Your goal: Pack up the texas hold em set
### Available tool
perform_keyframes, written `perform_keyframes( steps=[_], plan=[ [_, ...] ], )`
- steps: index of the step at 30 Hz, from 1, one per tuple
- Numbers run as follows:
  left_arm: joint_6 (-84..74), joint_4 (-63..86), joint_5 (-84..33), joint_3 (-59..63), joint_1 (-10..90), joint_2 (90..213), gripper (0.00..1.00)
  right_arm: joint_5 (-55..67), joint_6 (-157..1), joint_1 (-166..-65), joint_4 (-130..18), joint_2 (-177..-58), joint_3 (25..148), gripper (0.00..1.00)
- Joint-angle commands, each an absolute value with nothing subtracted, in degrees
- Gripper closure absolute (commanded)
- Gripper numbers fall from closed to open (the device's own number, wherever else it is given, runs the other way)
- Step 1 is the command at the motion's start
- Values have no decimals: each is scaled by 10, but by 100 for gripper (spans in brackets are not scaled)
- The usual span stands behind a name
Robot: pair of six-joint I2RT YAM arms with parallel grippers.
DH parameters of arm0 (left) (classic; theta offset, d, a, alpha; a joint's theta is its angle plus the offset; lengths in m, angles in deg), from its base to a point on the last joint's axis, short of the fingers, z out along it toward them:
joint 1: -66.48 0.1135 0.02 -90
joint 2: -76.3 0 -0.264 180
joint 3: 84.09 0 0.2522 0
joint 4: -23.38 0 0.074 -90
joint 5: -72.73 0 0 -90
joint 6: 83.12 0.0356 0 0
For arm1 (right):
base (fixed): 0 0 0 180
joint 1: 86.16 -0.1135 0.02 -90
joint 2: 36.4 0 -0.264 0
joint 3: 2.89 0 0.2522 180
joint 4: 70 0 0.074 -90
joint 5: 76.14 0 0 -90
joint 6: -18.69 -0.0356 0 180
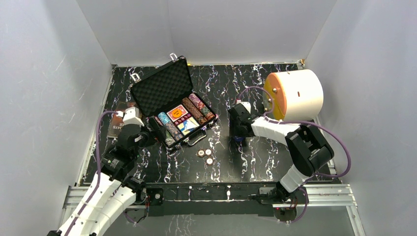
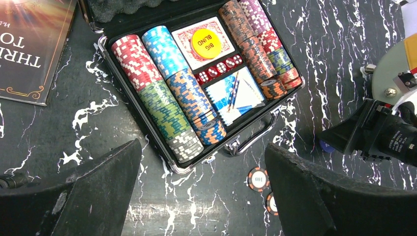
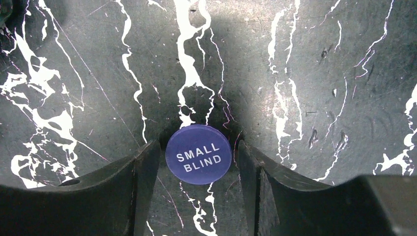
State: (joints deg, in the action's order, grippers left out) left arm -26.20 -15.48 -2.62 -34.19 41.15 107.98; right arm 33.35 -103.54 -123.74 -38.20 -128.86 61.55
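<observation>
Fingers (image 3: 142, 172) of the right gripper (image 3: 199, 147) sit either side of the purple SMALL BLIND button (image 3: 198, 155), which lies flat on the table (image 3: 74, 73). There's a sliver of gap on each side, so no pinch yet. The left gripper (image 2: 202, 150) is spread wide and empty, hanging over the near edge of the open case (image 1: 162, 88). The case is left of the button and packed with chips (image 2: 167, 98), and the BIG BLIND button (image 2: 205, 43) is inside too. Three loose chips (image 1: 206, 156) lie just near of its handle. Looks like the small blind pickup step to me. Next it needs a squeeze on that thin rim, a lift, then a carry left to the case. I'd guess it could skid.
</observation>
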Motion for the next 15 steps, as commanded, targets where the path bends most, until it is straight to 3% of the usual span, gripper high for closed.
perform_keyframes(
  steps=[1, 15],
  plan=[
    [-275, -169, -14, -337, 410, 1072, 4, 307, -1044, -1224, -378, -1287, 597, 34],
    [-291, -176, -14, -342, 410, 1066, 4, 286, -1015, -1224, -298, -1294, 628, 36]
  ],
)
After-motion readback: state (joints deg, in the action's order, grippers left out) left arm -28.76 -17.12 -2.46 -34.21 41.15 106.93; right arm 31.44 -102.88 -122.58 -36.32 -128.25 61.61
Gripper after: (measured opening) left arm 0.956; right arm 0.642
